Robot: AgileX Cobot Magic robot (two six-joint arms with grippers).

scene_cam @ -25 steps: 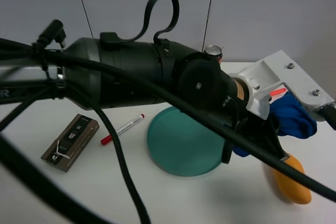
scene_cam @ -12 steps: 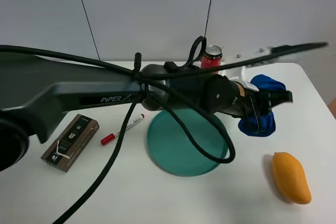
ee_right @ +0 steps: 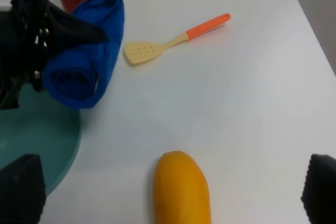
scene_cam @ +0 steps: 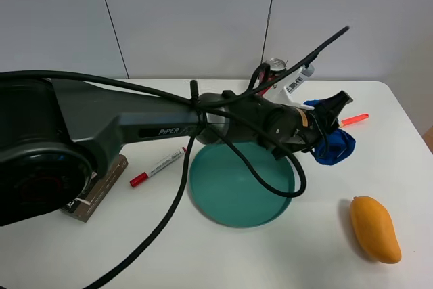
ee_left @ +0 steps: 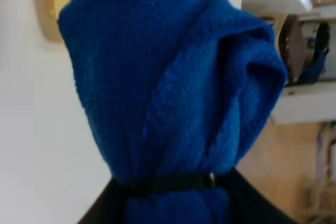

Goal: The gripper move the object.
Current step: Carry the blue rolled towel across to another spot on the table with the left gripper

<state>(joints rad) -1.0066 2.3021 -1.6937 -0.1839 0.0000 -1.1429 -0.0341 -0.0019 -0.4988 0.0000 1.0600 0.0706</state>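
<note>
My left gripper (scene_cam: 323, 121) reaches across to the right half of the tabletop (scene_cam: 298, 248) and is clamped on the blue cloth (scene_cam: 334, 145). In the left wrist view my dark fingers (ee_left: 105, 211) pinch its lower end, and the knitted folds bunch up beyond them and fill most of the picture. The cloth is rolled into a thick bundle, just off the right rim of the teal plate (scene_cam: 237, 184) and closer to the far edge than to the near one. I cannot tell whether it touches the table or hangs clear of it.

A red can (scene_cam: 274, 67) stands behind it by the far edge. Just beside the cloth, toward the right edge, lies a spatula (ee_right: 176, 39) with a yellow perforated blade and an orange handle.

My right gripper (ee_right: 170, 188) hovers with its fingers spread wide and holds nothing. A mango (scene_cam: 374, 228) lies near the near right corner, below that gap.

Left of the plate lies a red marker (scene_cam: 157, 166). A brown box (scene_cam: 101, 191) sits toward the left edge, partly hidden by my left arm.
</note>
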